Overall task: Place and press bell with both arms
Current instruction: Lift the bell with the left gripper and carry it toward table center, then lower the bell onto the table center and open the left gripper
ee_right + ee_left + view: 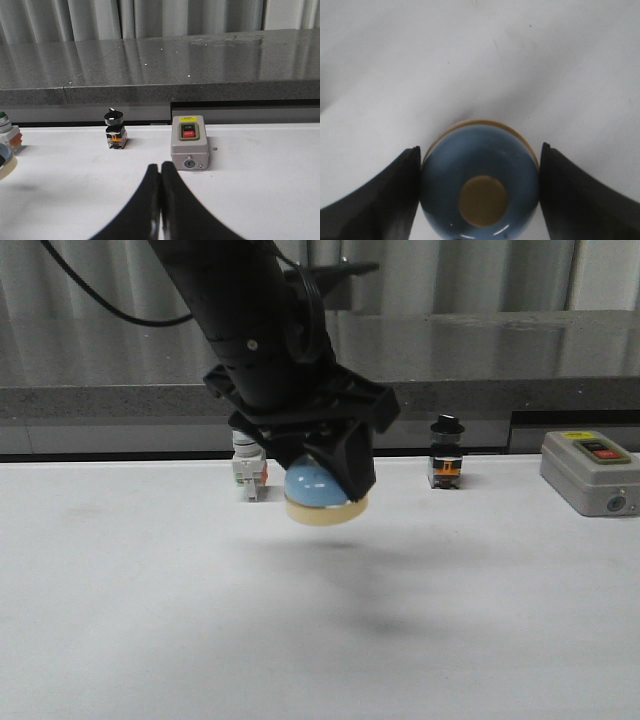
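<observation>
The light-blue bell with its cream base hangs in the air above the white table, held in my left gripper. In the left wrist view the bell sits between the two black fingers, its cream button facing the camera, and the left gripper is shut on its sides. A sliver of the bell's base shows at the edge of the right wrist view. My right gripper is shut and empty, well above the table, in front of the grey box.
A green-capped white push-button switch stands behind the bell at the table's back edge. A black-knob selector switch stands to its right. A grey box with red button sits at the far right. A dark stone ledge runs behind.
</observation>
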Available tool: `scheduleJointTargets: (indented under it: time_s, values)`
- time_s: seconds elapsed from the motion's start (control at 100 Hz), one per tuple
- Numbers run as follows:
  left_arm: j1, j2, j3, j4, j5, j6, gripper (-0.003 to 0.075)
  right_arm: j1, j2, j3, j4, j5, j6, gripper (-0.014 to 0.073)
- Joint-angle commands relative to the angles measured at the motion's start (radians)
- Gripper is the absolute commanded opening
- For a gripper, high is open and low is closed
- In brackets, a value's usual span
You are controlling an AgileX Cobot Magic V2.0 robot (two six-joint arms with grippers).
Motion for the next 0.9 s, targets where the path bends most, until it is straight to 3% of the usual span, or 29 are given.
scheduleJointTargets:
  time_s: [0.0, 0.59, 0.68, 0.83, 0.89]
  values:
    - [-0.012, -0.022, -0.033, -0.016, -0.051, -0.001, 0.0165, -0.005, -0.015, -0.014, -0.011, -0.078, -0.001, -0.006]
    - [-0.016, 0.062, -0.033, -0.037, -0.088, -0.001, 0.0192, -0.005, -0.015, -0.014, -0.011, -0.078, -0.001, -0.006]
    - [-0.016, 0.062, -0.033, -0.04, -0.084, -0.001, 0.0293, -0.005, -0.015, -0.014, -0.011, -0.078, -0.001, -0.006]
    - [-0.016, 0.062, -0.033, -0.041, -0.08, -0.001, 0.0574, -0.005, -0.015, -0.014, -0.011, -0.078, -0.001, -0.006]
    - [-0.016, 0.062, -0.033, -0.041, -0.078, -0.001, 0.0627, -0.005, -0.015, -0.014, -0.011, -0.078, -0.001, -0.006]
